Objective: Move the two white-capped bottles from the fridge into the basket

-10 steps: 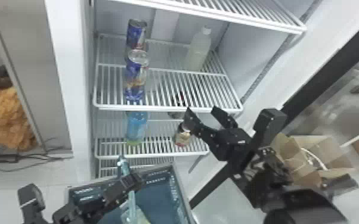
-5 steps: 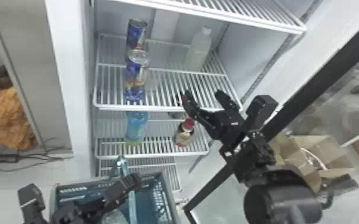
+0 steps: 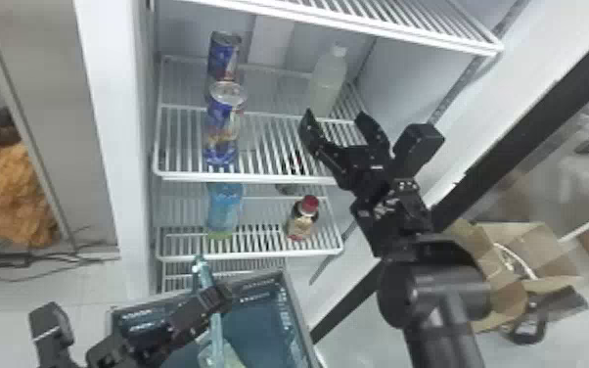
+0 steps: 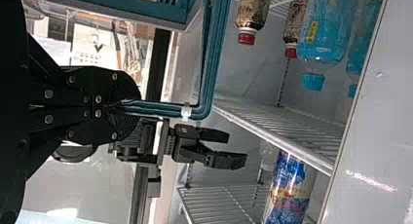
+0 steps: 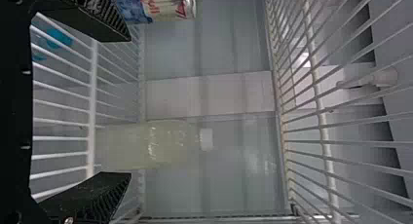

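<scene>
My left gripper (image 3: 217,298) is at the teal handle (image 3: 216,323) of the basket (image 3: 254,318); in the left wrist view my left gripper (image 4: 134,104) is shut on that handle (image 4: 208,53). Inside the basket lies a pale greenish object (image 3: 227,355), partly behind the handle. A white-capped bottle (image 3: 328,78) with pale contents stands at the back right of the fridge's middle shelf. My right gripper (image 3: 335,120) is open in front of it. In the right wrist view the bottle (image 5: 165,146) is ahead of my right gripper (image 5: 130,107), untouched and nearer the lower finger.
Blue cans (image 3: 222,127) stand on the bottle's left, on the same shelf (image 3: 269,142). One level down are a blue bottle (image 3: 225,208) and a red-capped bottle (image 3: 303,220). Another wire shelf (image 3: 357,19) is overhead. The fridge door edge (image 3: 528,132) runs beside the right arm.
My right gripper has risen from the lower shelf's level to the middle shelf, its fingers staying apart. The basket has swung left and then back right under my left gripper.
</scene>
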### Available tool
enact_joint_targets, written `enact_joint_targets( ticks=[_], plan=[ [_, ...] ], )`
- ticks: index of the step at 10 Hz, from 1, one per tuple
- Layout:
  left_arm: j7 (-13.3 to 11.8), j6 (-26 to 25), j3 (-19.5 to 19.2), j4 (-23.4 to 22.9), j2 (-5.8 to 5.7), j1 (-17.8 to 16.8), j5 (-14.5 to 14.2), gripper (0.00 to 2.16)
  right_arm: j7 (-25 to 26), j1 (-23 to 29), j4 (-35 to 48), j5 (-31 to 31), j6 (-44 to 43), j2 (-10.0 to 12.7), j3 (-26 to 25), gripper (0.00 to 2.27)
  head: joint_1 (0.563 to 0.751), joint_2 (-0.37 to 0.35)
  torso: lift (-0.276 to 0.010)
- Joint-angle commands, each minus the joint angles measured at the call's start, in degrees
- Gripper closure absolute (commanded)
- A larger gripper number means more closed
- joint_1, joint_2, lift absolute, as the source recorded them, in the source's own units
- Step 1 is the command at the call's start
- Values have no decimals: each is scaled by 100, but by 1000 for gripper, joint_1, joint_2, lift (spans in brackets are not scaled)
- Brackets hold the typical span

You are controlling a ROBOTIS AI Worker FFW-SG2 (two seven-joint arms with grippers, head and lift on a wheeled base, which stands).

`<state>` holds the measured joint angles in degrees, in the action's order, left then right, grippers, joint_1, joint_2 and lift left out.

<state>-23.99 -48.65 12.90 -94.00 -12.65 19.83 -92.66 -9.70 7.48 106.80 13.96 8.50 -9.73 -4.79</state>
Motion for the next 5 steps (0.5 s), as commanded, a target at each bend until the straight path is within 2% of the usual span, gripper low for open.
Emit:
enact_joint_targets(
  ticks=[1,5],
  plan=[
    [-1,0,-10,13,0,0,0,1184,82,-200,-168,-139,-34,6,68,45,695,-350,0],
    [8,-14,13,-1,0,-28,0,1184,311,-706,-899,-356,-484,86,91,45,695,-350,0]
  ],
)
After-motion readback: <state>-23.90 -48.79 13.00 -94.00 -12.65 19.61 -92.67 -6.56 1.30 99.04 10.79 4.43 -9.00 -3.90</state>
